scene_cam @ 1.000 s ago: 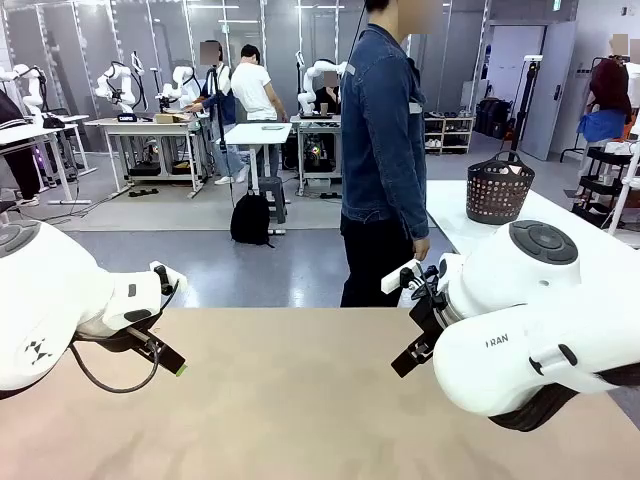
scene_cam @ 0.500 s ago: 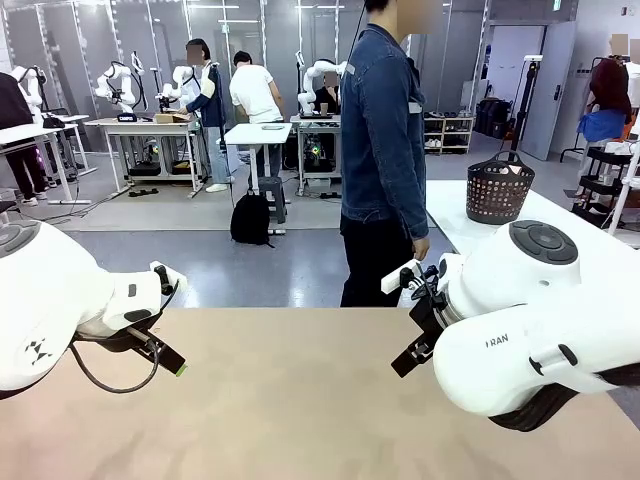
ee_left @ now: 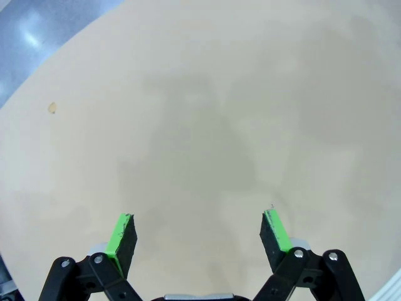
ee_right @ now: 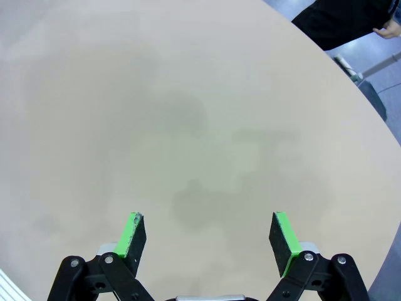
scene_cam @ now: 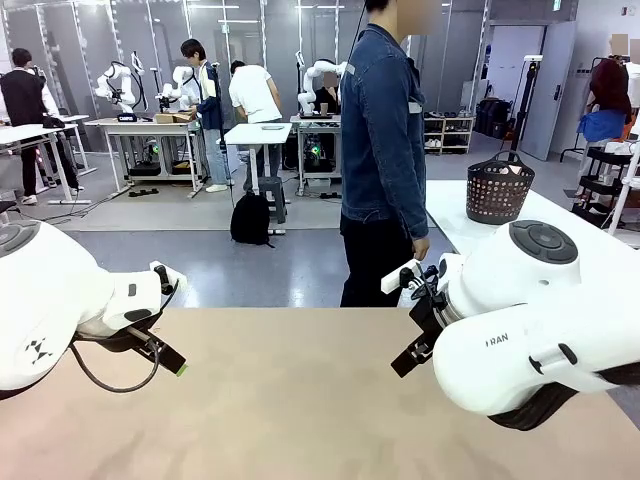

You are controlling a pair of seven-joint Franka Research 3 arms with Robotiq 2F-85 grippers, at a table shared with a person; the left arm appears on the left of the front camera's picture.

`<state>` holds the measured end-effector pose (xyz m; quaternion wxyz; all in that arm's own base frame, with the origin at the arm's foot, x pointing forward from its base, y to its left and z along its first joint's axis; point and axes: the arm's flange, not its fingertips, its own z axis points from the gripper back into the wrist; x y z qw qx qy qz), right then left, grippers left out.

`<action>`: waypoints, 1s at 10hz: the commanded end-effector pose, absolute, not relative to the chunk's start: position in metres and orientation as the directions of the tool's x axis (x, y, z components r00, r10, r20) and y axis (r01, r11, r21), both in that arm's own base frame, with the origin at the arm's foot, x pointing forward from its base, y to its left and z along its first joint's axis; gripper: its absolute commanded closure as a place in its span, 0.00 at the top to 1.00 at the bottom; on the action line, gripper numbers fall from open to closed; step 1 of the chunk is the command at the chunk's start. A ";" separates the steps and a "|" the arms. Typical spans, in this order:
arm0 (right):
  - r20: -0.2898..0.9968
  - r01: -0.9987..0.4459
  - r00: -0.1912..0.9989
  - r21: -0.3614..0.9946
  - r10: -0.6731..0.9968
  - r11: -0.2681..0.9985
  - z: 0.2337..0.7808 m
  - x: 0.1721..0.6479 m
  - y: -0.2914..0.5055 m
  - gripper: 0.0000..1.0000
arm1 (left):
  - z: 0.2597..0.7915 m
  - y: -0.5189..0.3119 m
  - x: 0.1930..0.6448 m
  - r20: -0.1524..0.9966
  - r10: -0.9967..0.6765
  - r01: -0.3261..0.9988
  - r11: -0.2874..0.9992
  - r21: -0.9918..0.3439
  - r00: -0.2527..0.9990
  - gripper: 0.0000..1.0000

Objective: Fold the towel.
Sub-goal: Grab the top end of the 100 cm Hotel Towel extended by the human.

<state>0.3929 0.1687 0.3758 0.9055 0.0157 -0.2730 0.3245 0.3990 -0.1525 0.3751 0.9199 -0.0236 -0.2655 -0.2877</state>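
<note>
At the left, above the left part of the flat beige table [scene_cam: 300,410], the left gripper [ee_left: 197,222], black with green pads, hangs with its jaws wide apart and nothing between them. Plain tabletop lies beneath it. Over to the right, the right gripper [ee_right: 210,222], of the same make, is likewise spread open and empty above bare beige surface. Both white arms sit at the table's sides, well apart from each other. Beyond the far edge a person in a dark blue denim jacket [scene_cam: 385,150] stands side-on, one hand [scene_cam: 420,247] hanging at the hip. Farther right, a black perforated plastic basket [scene_cam: 500,190] stands on a neighbouring white table [scene_cam: 450,220]. Where the towel is I cannot tell. By my judgement folding has not begun, and this is the wait for the cloth. The next move calls for the towel to be laid flat within reach, then for each gripper to pinch a near corner.
</note>
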 end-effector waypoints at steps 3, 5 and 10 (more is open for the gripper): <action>0.496 -0.649 0.685 0.082 0.534 0.756 0.466 0.404 0.129 1.00 | 0.469 -0.127 0.399 0.428 -0.440 0.548 0.820 -0.168 0.790 1.00; 0.471 -0.648 0.741 0.318 0.478 0.692 0.511 0.402 0.088 1.00 | 0.517 -0.091 0.400 0.375 -0.377 0.520 0.736 -0.435 0.847 1.00; 0.536 -0.584 0.812 0.739 0.232 0.337 0.535 0.387 -0.078 1.00 | 0.545 0.080 0.374 0.478 -0.160 0.504 0.313 -0.805 0.864 1.00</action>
